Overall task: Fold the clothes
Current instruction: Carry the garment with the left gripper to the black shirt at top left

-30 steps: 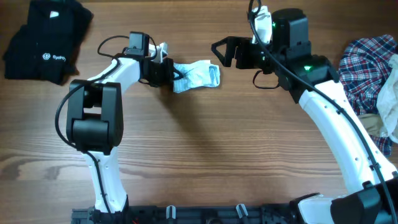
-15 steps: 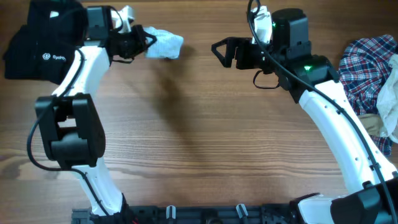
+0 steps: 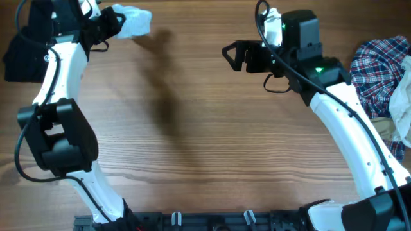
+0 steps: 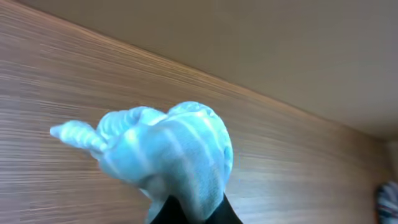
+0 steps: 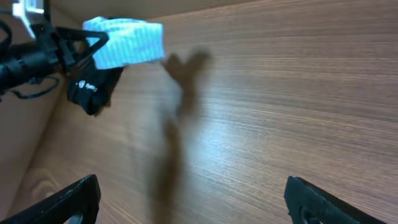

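Observation:
My left gripper (image 3: pixel 114 20) is shut on the small pale blue-white striped cloth (image 3: pixel 133 20) and holds it bunched above the table's far left. The cloth shows in the lower middle of the left wrist view (image 4: pixel 168 155), pinched between the dark fingers (image 4: pixel 224 213) at the bottom edge. It also shows in the right wrist view (image 5: pixel 124 42). My right gripper (image 3: pixel 230 54) is open and empty over the far middle of the table, its fingers (image 5: pixel 68 202) spread wide in the right wrist view. The black white-logo garment (image 3: pixel 19 48) lies at the far left, partly hidden by my left arm.
The red-blue-white plaid shirt (image 3: pixel 376 61) lies heaped at the right edge with a beige piece (image 3: pixel 385 128) beside it. The wooden table (image 3: pixel 212 147) fills the middle. A dark rail (image 3: pixel 212 221) runs along the front edge.
My left gripper has lifted the striped cloth off the table and carried it left and toward the far edge, just right of the black garment. The right arm has barely moved.

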You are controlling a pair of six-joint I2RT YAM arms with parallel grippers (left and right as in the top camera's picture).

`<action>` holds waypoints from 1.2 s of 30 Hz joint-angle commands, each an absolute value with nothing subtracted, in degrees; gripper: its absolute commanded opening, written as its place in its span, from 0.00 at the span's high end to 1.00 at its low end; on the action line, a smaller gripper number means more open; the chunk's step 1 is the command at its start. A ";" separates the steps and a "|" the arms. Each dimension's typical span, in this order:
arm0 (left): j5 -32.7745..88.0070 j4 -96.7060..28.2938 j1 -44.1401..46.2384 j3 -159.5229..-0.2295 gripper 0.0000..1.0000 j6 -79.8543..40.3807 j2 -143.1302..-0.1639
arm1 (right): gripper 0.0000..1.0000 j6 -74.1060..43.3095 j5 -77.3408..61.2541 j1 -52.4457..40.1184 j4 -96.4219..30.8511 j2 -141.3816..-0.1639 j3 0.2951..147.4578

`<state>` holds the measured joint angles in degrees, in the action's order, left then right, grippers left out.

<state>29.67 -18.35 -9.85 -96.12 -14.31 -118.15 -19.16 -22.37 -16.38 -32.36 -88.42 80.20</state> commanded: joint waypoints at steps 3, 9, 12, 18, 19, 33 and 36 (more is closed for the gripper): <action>24.60 -13.43 -14.74 -97.41 0.95 -12.64 -117.32 | 0.04 -18.81 -21.19 -14.59 -33.28 -87.31 80.20; 26.46 -7.86 -16.64 -99.20 0.96 -15.46 -117.32 | 0.04 -21.04 -21.19 -14.59 -33.34 -87.31 80.20; 26.26 -7.53 -17.12 -102.26 0.96 -15.49 -117.32 | 0.04 -21.19 -21.50 -14.59 -33.41 -87.31 80.20; 26.24 -2.09 -19.22 -105.14 0.96 -20.05 -117.32 | 0.04 -21.89 -21.89 -14.59 -33.47 -87.31 80.20; 26.26 -0.75 -19.49 -105.27 0.96 -20.51 -117.32 | 0.05 -22.15 -21.91 -14.59 -33.47 -87.31 80.20; 26.89 3.88 -26.96 -105.23 0.89 -21.23 -126.82 | 0.05 -24.03 -25.36 -14.59 -32.95 -87.31 80.20; 30.92 3.88 -28.25 -105.23 0.89 -21.02 -129.47 | 0.05 -24.23 -25.61 -14.59 -32.58 -87.31 80.20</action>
